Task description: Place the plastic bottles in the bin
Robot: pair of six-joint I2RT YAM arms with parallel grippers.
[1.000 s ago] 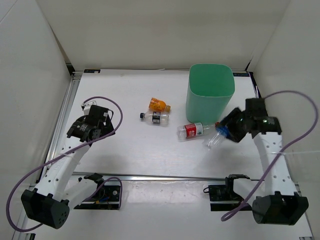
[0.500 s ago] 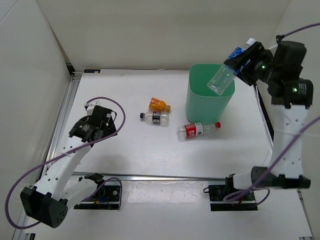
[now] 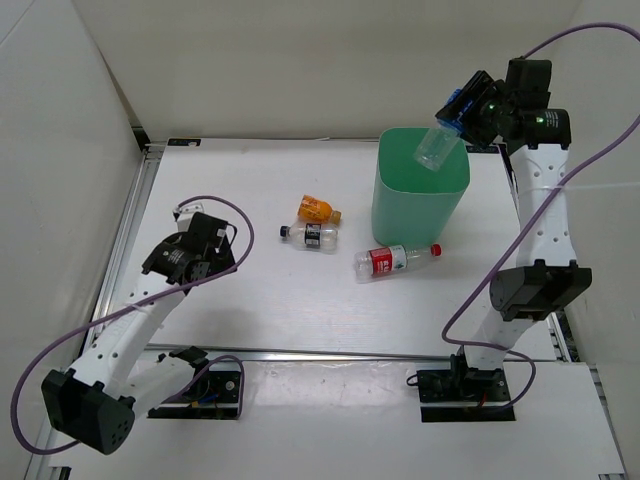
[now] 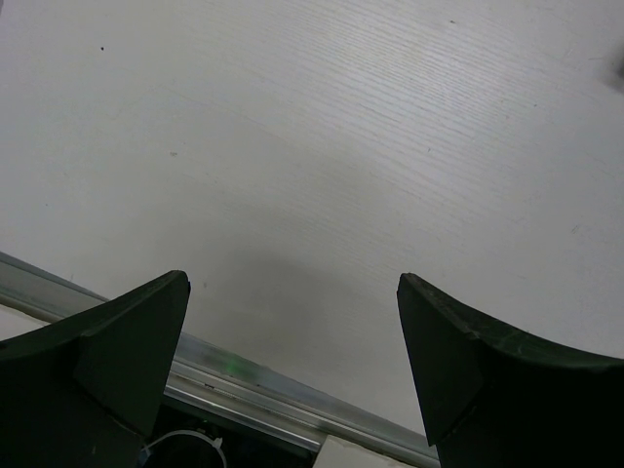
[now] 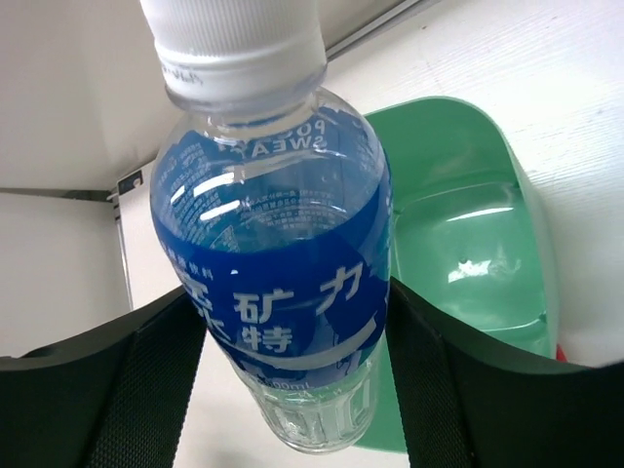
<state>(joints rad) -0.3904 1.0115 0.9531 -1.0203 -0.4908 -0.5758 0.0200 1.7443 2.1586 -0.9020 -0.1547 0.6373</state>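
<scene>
Walls (image 3: 70,130) close in the table (image 3: 250,300) on its left, far and right edges. The near edge, marked by a metal rail (image 3: 330,353), is where the arm bases sit. The bin (image 3: 410,210) stands upright near the far right corner, close to the far edge, with a strip of bare table between it and the right edge. A wide patch of bare tabletop runs from the left edge to the middle and along the near edge.

The left gripper (image 4: 292,278) is over the left side of the table, well apart from every bottle. Its jaws are spread wide with nothing between them, only bare table and a bit of rail below.

The right gripper (image 5: 288,297) is raised above the bin's far right rim. Its fingers (image 5: 136,380) are opening around the blue-label bottle (image 5: 278,244), so it's being let go. That bottle has a white cap towards the wrist camera and its base tilted down over the bin opening. The bin floor seen past it looks bare.

Bottle count is four:
- One is being let go over the bin.
- The red-label bottle (image 3: 395,261) lies on its side just beside the bin's near wall; can't tell whether they touch.
- The dark-label bottle (image 3: 312,235) lies near the table centre.
- The orange bottle (image 3: 317,209) lies just beyond the dark-label one, towards the far edge.

There is one bin and two grippers.
</scene>
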